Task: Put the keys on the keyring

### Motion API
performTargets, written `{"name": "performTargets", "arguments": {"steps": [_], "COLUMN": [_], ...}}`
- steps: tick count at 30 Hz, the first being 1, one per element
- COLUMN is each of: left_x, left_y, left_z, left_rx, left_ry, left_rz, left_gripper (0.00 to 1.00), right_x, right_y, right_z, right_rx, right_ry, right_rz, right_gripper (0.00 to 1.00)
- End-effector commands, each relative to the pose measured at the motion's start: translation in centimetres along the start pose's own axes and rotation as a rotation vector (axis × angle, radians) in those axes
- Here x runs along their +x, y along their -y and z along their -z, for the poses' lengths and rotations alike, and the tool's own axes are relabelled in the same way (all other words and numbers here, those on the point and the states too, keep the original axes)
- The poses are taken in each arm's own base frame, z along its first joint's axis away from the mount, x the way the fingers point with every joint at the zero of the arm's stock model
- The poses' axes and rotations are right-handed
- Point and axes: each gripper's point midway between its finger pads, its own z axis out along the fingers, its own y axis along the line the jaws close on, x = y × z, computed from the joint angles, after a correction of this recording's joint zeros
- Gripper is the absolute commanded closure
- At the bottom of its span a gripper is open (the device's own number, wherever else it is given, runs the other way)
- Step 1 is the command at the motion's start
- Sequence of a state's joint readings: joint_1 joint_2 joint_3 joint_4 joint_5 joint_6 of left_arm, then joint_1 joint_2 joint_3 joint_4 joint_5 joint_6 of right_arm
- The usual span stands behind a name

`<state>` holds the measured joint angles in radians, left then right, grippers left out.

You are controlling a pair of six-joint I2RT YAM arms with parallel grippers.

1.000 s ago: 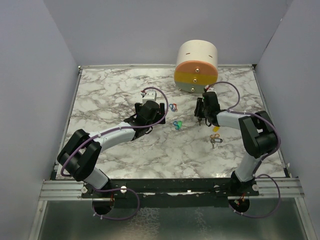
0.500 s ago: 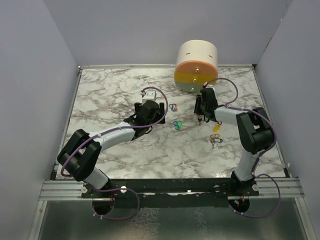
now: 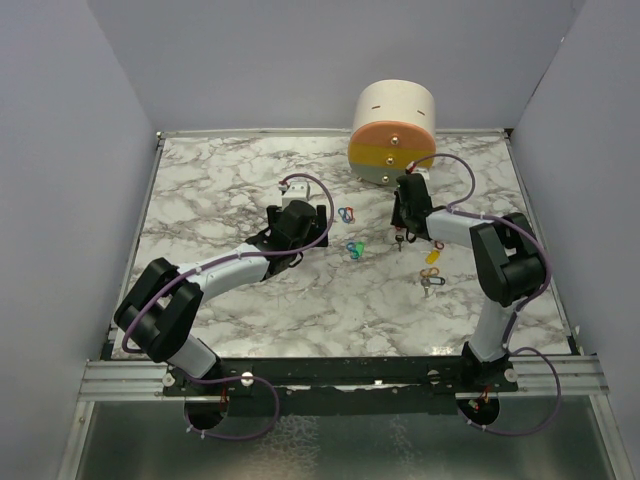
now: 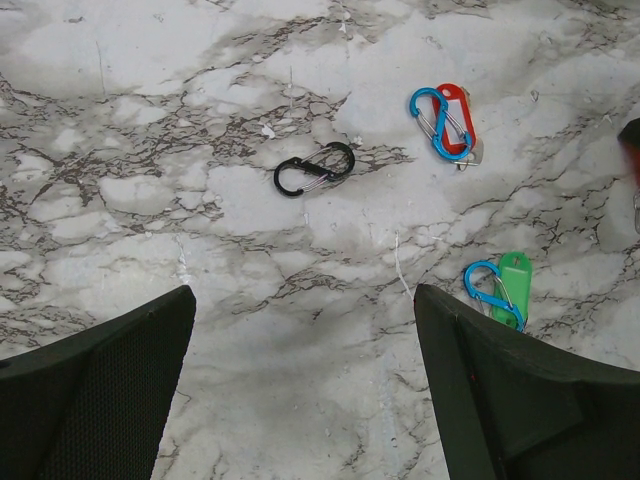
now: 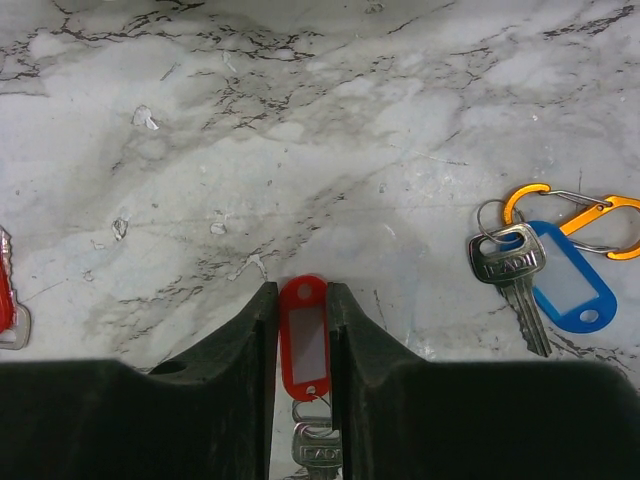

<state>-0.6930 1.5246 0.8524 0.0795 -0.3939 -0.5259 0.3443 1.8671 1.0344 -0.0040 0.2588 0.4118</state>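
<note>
Left gripper (image 4: 302,335): you have it hanging over the marble table (image 4: 120,90), jaws spread wide with nothing between them. Against the top view of a second ago it has drawn back a touch to the left. Ahead of it lies a loose black S-clip (image 4: 314,169). Further right a blue carabiner (image 4: 436,125) lies over a red tag (image 4: 455,100). Nearer, a second blue carabiner (image 4: 492,295) overlaps a green tag (image 4: 515,275). You cannot tell whether either clip is threaded through its tag, and no key shows at the green one. Right gripper (image 5: 303,298): jaws clenched on a red key tag (image 5: 303,345), with its silver key (image 5: 318,448) behind, cut off by the bottom edge. Over the same second this arm has barely moved. Judgement: the red-tagged key is only just gripped and not yet threaded on anything. Farthest right, an orange carabiner (image 5: 590,212) already carries a blue-tagged key (image 5: 510,262) on a small split ring. From above, the keys are too small to check. Which clip you mean as the keyring is not evident.
</note>
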Motion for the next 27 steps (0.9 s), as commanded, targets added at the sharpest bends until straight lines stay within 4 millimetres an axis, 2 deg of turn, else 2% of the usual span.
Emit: {"name": "performTargets", "arguments": {"steps": [1,7,12,16,27], "left_x": [-0.5,-0.5,-0.4,-0.4,-0.5], "left_y": [0.0,-0.1,0.0,-0.1,-0.1], "left_z": [0.1,0.1,0.0,0.1,0.2], "left_rx": [0.008,0.007,0.01,0.009,0.012], "left_ry": [0.019,0.018,0.017,0.016,0.02], "left_rz": [0.011,0.015,0.015,0.013,0.017], "left_gripper": [0.07,0.07,0.07,0.07,0.07], "right_x": [3.8,3.4,2.5,2.6,2.4], "right_y": [1.6,1.7,1.3,1.2,2.3], "right_z": [0.0,0.6,1.7,1.8,2.4], "right_rx": [0.066,0.065,0.029,0.028,0.078], "right_ry": [-0.116,-0.104,-0.071,-0.079,-0.072], "right_rz": [0.026,0.022,0.008,0.011,0.015], "right_gripper": [0.86,0.91,0.91,0.92,0.97]}}
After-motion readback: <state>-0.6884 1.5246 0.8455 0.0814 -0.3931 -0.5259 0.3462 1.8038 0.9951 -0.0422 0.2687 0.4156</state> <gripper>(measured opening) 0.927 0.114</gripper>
